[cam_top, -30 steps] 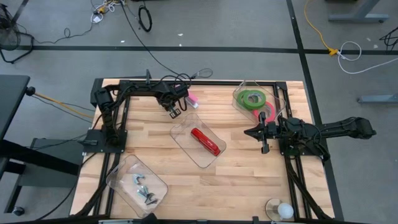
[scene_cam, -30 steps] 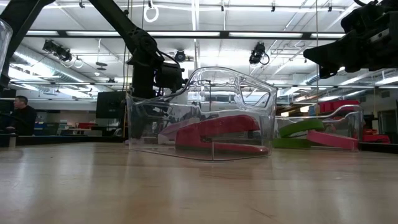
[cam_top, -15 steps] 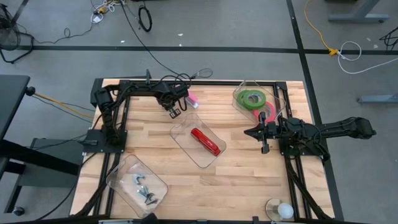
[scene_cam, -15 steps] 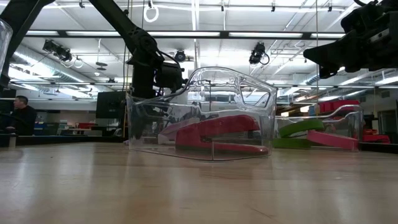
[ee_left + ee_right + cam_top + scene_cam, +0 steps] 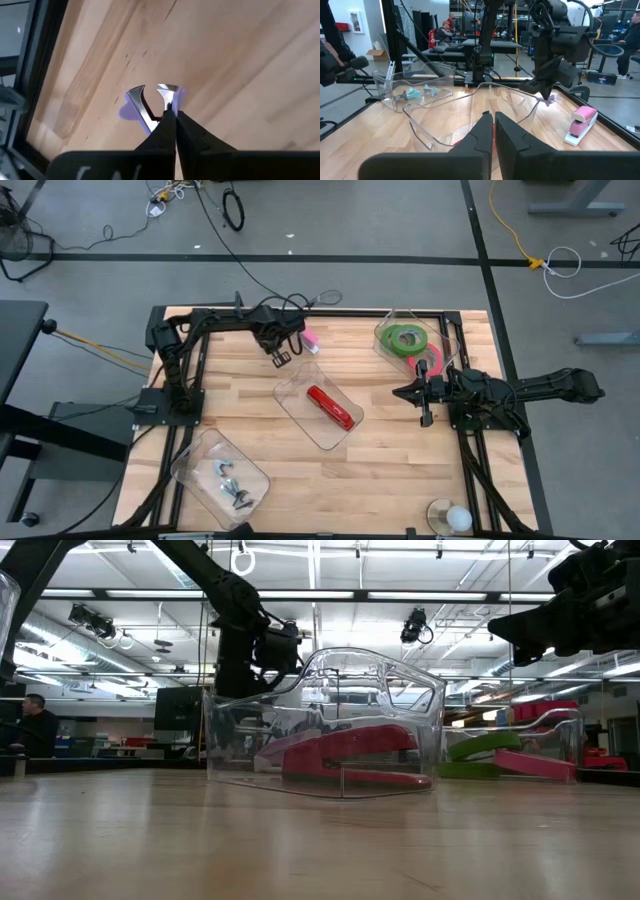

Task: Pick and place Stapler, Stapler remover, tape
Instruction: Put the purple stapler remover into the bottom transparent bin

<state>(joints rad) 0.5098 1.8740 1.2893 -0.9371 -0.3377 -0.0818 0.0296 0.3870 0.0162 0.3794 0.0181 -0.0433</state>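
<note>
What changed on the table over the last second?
The left gripper closed on a purple staple remover near the table's far edge and rose a little. The right gripper stayed shut beside the tape bin. The red stapler in its clear tray and the pink stapler did not move.

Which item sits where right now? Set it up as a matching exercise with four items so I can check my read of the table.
Items:
1. red stapler
2. pink stapler
3. green tape
4. purple staple remover

Places:
A. lying on the bare wood of the table
B. gripped in the shut left end effector, above the table
C. inside the centre clear tray
D. inside the clear bin at the table's right rear

Pairs: 1-C, 2-A, 3-D, 4-B
</note>
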